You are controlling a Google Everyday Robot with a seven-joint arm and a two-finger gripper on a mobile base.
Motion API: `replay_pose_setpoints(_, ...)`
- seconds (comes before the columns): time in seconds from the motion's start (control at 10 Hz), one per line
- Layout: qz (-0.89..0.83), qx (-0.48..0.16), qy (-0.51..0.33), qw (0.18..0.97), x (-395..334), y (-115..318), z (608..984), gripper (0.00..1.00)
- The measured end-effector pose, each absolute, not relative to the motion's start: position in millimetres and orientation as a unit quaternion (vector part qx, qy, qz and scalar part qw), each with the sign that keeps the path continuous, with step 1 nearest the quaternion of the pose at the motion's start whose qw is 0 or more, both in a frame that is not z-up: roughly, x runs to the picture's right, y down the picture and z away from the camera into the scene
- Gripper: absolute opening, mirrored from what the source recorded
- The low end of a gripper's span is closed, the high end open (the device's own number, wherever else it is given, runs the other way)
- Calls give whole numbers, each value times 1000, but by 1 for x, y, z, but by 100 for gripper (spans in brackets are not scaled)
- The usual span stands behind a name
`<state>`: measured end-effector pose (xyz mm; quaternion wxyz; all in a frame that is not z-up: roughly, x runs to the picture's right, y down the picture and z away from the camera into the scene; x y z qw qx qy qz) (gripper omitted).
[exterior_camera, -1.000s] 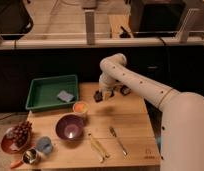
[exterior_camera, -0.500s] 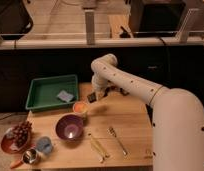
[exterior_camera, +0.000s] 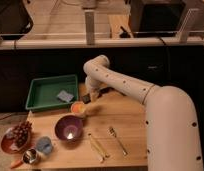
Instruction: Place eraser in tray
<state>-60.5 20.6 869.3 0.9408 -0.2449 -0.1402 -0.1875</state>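
The green tray [exterior_camera: 39, 93] lies at the table's back left with a pale blue-grey pad [exterior_camera: 65, 96] inside it. My gripper [exterior_camera: 87, 98] hangs just right of the tray's right rim, above the orange cup [exterior_camera: 77, 108]. Its fingers are shut on a small dark block, the eraser [exterior_camera: 86, 99], which shows only partly at the fingertips. The white arm bends down to it from an elbow above the tray's far right corner.
A purple bowl [exterior_camera: 69, 128] sits in front of the cup. At the front left are a plate of grapes [exterior_camera: 17, 136], a blue cup [exterior_camera: 44, 145] and a metal cup [exterior_camera: 30, 156]. A fork [exterior_camera: 116, 139] and a yellow tool [exterior_camera: 97, 146] lie at the front middle.
The gripper has swung left along the back of the table with the eraser, from right of the orange cup to above it, close to the tray's rim.
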Motion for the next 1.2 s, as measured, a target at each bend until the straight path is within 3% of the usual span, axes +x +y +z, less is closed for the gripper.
replay_pose_setpoints(0.6,-202,-176,-94,959,-117,-63,870,2)
replay_pose_setpoints(1.2,-237,-86,-196,948,-240,-63,876,2)
